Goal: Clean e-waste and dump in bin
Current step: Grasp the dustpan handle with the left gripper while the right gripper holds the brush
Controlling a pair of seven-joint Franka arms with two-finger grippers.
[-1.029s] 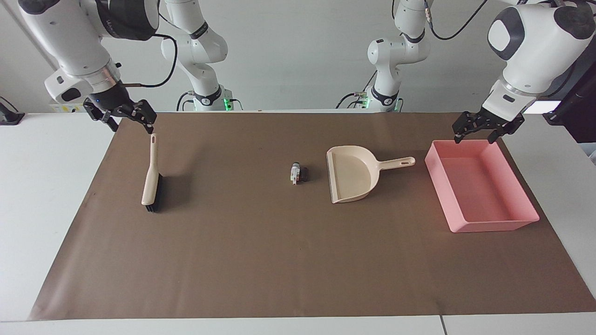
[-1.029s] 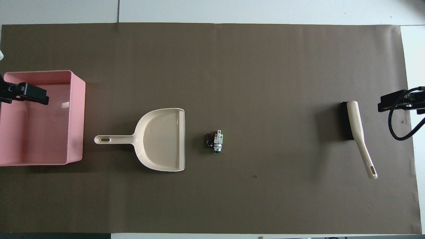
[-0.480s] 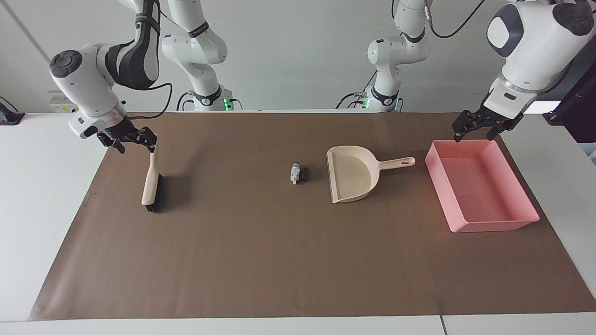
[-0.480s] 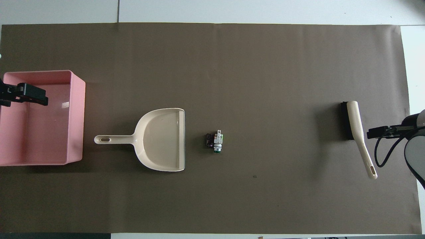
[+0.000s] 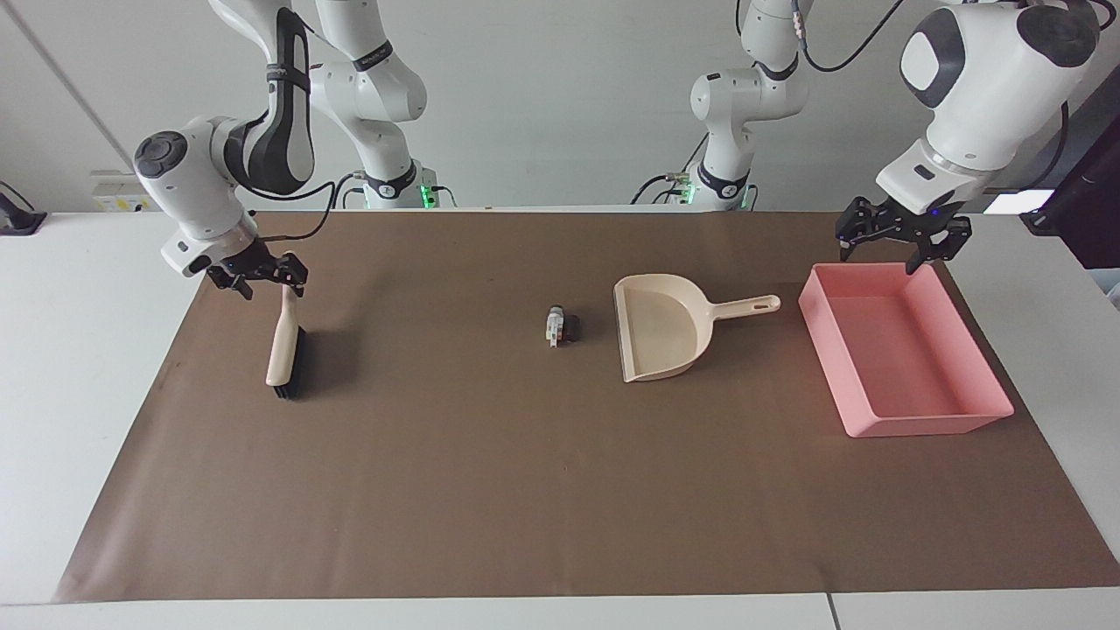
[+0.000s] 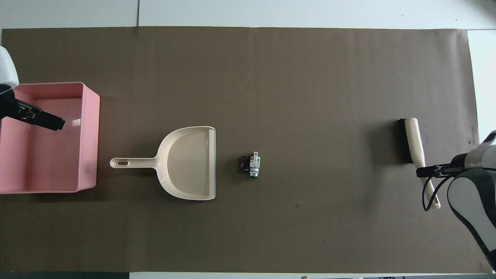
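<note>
Brown paper [image 5: 490, 490] is being shown covering the table in the facing view. At its middle the e-waste [image 5: 560, 325] is lying, just beside the open mouth of the dustpan [image 5: 665, 328]. The right gripper [image 5: 262, 276] is being held, fingers apart, at the neck of the brush [image 5: 282, 350]; a grip so near the head is being judged unlikely to let the brush swing. The left gripper [image 5: 892, 245], fingers apart, is being held over the bin [image 5: 919, 424].

In the overhead view nothing is being seen between brush and e-waste. A hard sweep is being judged likely to scatter the bits or shove the unheld dustpan.
</note>
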